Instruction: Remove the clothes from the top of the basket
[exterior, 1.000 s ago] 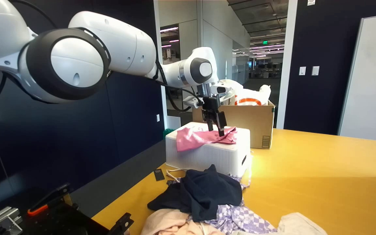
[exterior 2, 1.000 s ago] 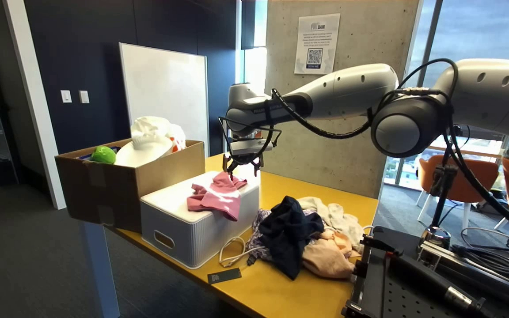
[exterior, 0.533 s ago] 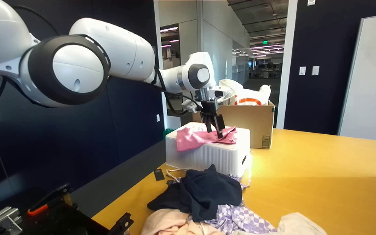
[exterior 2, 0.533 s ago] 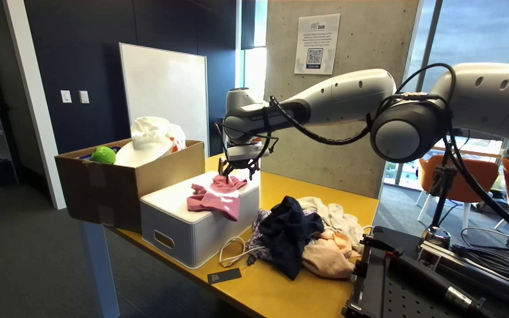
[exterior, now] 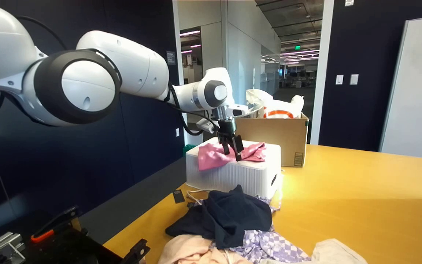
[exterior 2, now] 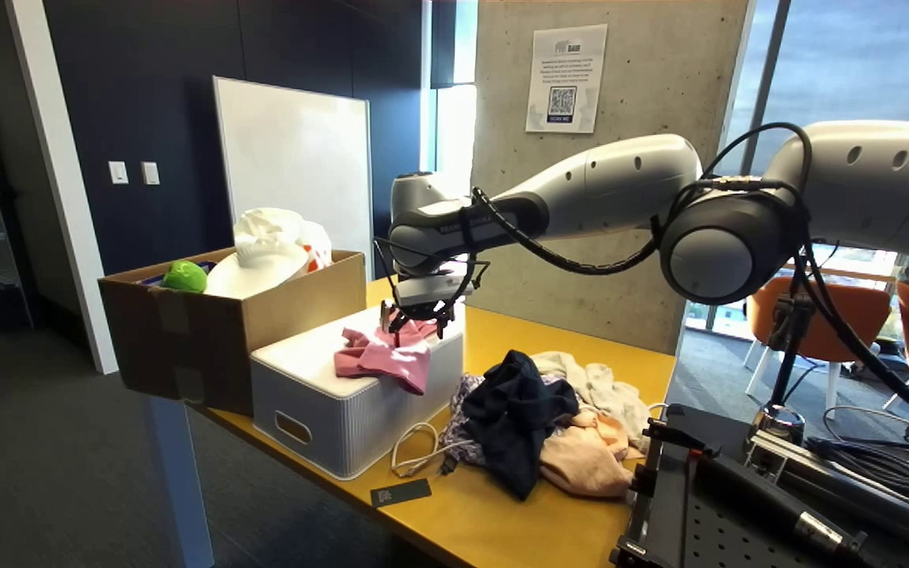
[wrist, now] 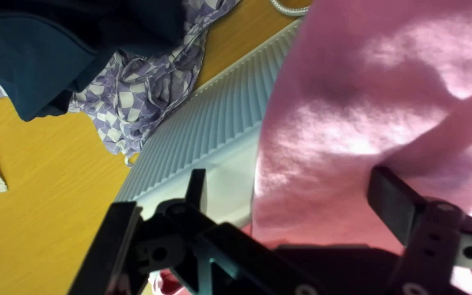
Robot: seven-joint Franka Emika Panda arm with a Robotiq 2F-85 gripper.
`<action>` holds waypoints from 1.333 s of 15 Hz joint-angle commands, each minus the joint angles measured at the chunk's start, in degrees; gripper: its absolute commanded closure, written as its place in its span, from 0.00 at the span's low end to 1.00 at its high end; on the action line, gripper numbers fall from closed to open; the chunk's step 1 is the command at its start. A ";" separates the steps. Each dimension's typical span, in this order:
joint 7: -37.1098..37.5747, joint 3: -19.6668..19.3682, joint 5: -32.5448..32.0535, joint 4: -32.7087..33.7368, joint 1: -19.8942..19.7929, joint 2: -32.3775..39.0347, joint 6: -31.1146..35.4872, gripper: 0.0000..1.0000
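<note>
In an exterior view, a cardboard box (exterior 2: 210, 339) stands at the left on the worktop (exterior 2: 502, 525), a white bag (exterior 2: 269, 229) rising above its rim. Just beside it is the white basket (exterior 2: 328, 426); the pink cloth (exterior 2: 383, 371) lies across its top, draping over the ribbed side. Over the cloth is the pincer (exterior 2: 419, 338), its fingers (wrist: 395, 203) wide apart; whether either tip touches the fabric is hard to judge. Further right, a navy garment (exterior 2: 514, 418) lies over a purple-checked cloth (exterior: 269, 245), with a peach garment (exterior 2: 585, 465) beside it.
</note>
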 commanded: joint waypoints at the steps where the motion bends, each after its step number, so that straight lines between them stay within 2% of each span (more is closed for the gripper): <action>1: 0.39 -0.31 -0.40 0.97 -0.10 0.88 0.05 0.00; 2: 0.35 -0.31 -0.42 1.03 -0.08 0.96 0.14 0.25; 3: 0.53 -0.39 -0.48 1.09 0.01 1.03 0.27 0.28; 6: 0.81 -0.49 -0.56 -0.27 0.18 0.23 0.85 0.51; 13: 1.33 -0.77 -0.29 -0.52 -0.21 -0.42 0.30 1.00; 20: 7.64 -1.29 -0.14 -0.46 -0.81 -3.88 -3.35 0.97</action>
